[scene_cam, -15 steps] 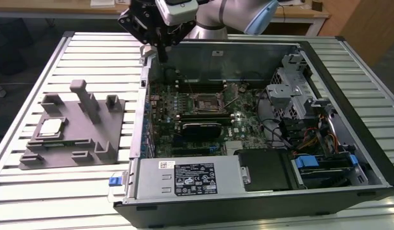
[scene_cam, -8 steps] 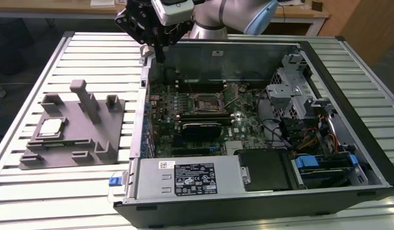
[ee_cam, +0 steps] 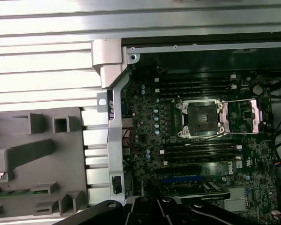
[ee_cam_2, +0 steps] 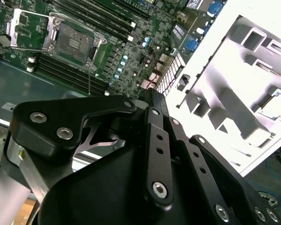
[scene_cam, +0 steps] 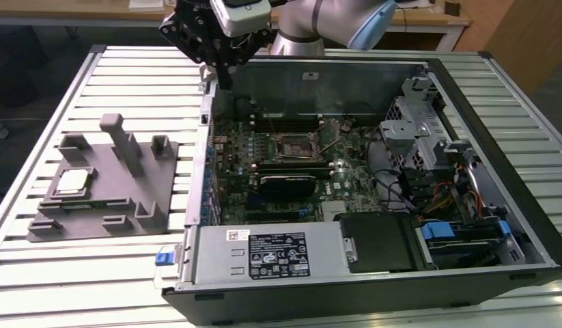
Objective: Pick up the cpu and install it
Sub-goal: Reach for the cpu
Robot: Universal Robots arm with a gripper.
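Above the far corner of the open computer case, on the exterior view's left, I have the jaws clenched together on nothing, hanging from the arm just over the case wall. They touch no part of the machine.

The cpu is well apart from them. It lies flat in a recess of the grey fixture plate, which sits on the table beside the case. The table is a slatted pale metal top. Behind it I see a wooden desk, and a wooden panel stands at the exterior view's right.

The exterior view gives me the whole case, with the labelled power supply along its near side and the motherboard beyond. The first wrist view looks straight down on the socket, with its metal lid swung open to one side. The second wrist view puts the black linkage of the jaws in front, with the socket and the plate's upright posts past it.
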